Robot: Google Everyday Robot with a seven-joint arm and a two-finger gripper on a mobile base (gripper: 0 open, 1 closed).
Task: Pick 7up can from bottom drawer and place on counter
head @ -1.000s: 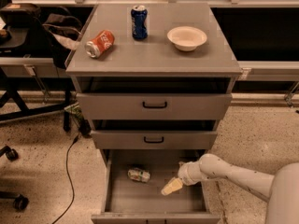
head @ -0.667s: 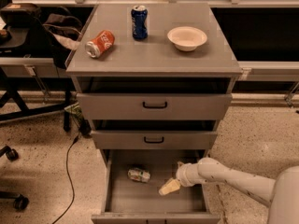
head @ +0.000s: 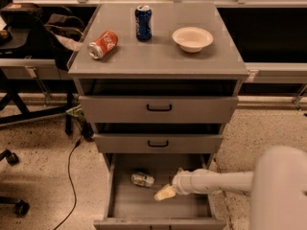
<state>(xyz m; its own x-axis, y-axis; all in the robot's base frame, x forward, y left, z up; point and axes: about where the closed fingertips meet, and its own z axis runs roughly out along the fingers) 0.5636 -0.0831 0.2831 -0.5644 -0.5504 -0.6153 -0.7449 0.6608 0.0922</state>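
On my far left a black cable (head: pixel 69 176) trails across the speckled floor beside the grey cabinet. On the counter (head: pixel 158 59), the orange can (head: pixel 102 44) lies on its side near the left edge, and the dark blue can (head: pixel 143 22) stands upright just right of it, towards the back.

Below, the bottom drawer (head: pixel 144 207) is pulled well out, and the 7up can (head: pixel 143 178) is in it. It lies on its side on the grey floor, left of centre and towards the back. I read it as a small, pale silver can with faint green markings. Its long axis runs roughly left to right, and I cannot make out any lettering.

Just right of the can and a little nearer the drawer front is the gripper (head: pixel 164 193), a pale cream tip pointing down and to the left. It is inside the drawer, close to the can but apart from it. I cannot tell whether it is open or closed.

Up on the counter, right of centre, sits a white bowl (head: pixel 192 38). The two upper drawers each show a black handle.

Behind the gripper, a ribbed white wrist joins the arm (head: pixel 220 182). The arm reaches in almost level from the right, crossing over the drawer's right wall. At my far right it meets a large rounded white section (head: pixel 283 190) that fills the lower corner.
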